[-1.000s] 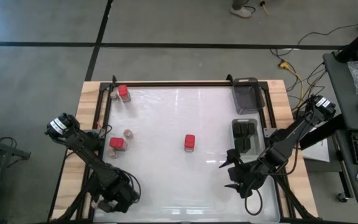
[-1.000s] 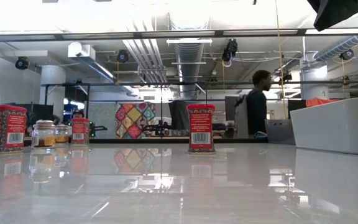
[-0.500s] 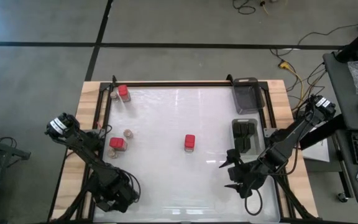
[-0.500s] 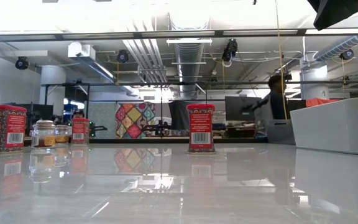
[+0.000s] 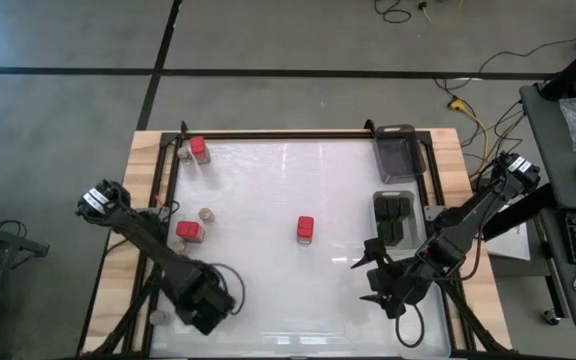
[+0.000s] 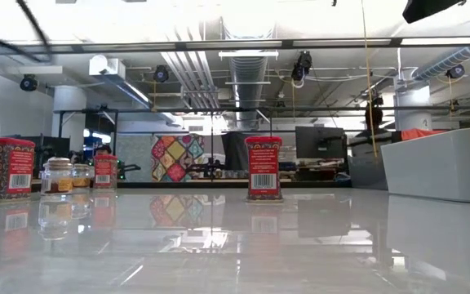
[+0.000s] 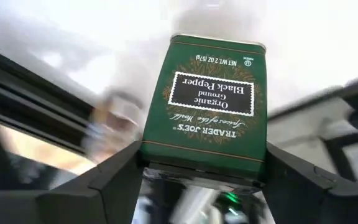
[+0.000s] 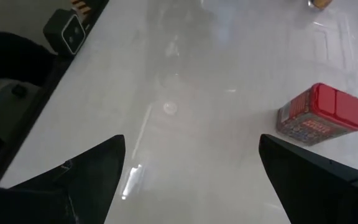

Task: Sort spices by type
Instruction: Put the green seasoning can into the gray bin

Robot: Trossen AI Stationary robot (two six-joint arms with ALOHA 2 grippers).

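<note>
My left gripper [image 5: 204, 306] hovers over the table's near left corner, shut on a dark green-labelled black pepper tin [image 7: 207, 106]. Red spice tins stand at the far left [image 5: 198, 148], mid left [image 5: 188, 231] and centre [image 5: 305, 228]. Small brown-topped jars sit beside the red tins, two at mid left [image 5: 206, 215] and one at far left [image 5: 182, 153]. Dark blocks fill a tray [image 5: 393, 216] at the right. My right gripper [image 5: 373, 272] hangs open over the near right, with nothing between its fingers; its wrist view shows the centre red tin [image 8: 321, 116]. My left gripper pinches the pepper tin's end [image 7: 199, 163] between its two fingers [image 7: 114, 179], one on each narrow side. The rest of the tin points away from the wrist, label side toward the camera. Whether it hangs clear of the table does not show.
A clear plastic tray [image 5: 398, 152] stands at the far right corner. A black frame rail [image 5: 268, 134] runs along the table's far edge. Another small jar [image 5: 158, 317] lies by the near left edge. A wide bare stretch of white tabletop [image 5: 268, 280] lies between the two arms.
My left gripper has moved toward the table's right edge and a little up, rolling its wrist as it went. My right arm has kept still. In the room behind, a person has walked off to the right.
</note>
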